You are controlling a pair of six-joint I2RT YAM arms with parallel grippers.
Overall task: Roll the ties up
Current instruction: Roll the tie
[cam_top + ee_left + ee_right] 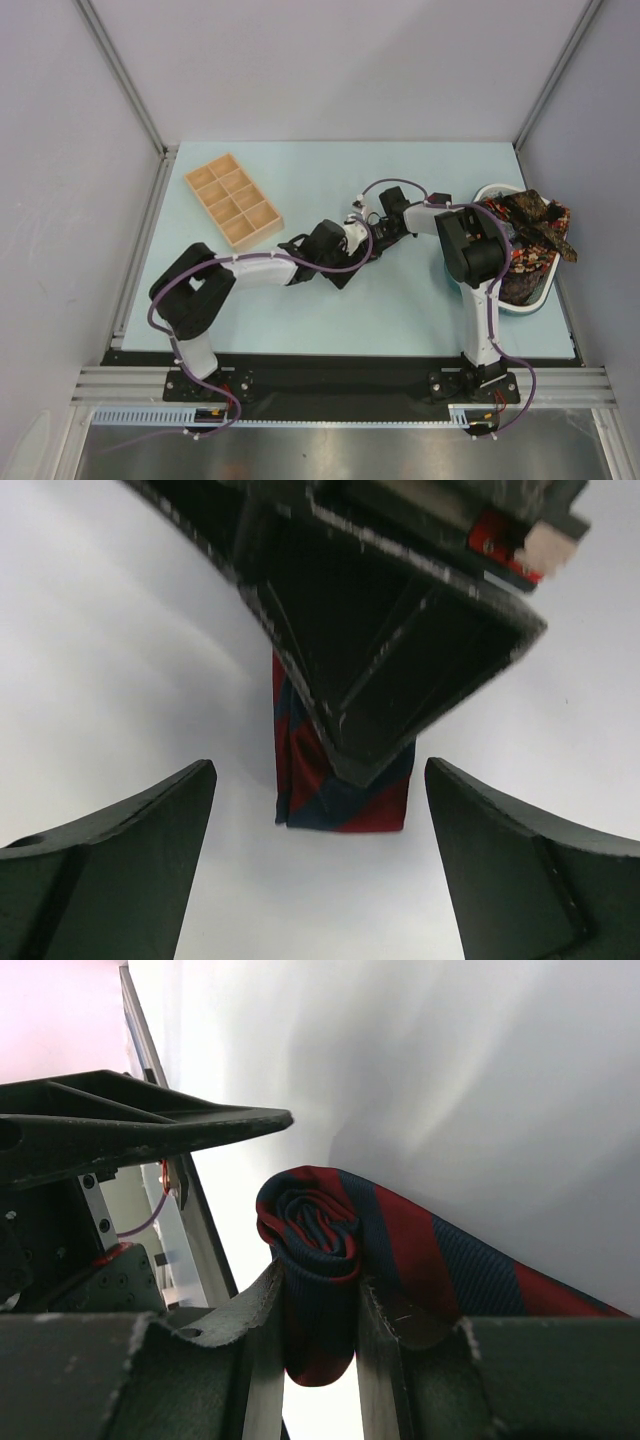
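Pale blue table (300,310) is seen under both arms, almost white in the wrist views. Near its middle the navy tie with red stripes (320,1230) is found, one end wound into a tight coil and the tail trailing flat to one side. It is judged light, limp and rather slippery, so the coil would likely spring loose if let go; it is best pinched across its flat sides. The coil is clamped there by the right tool (318,1310), closed narrowly on it. The left tool (318,770) is spread wide, empty, with the roll between its fingers, touched by neither. The other ties (535,235) are heaped in a basin (488,190) at the right.
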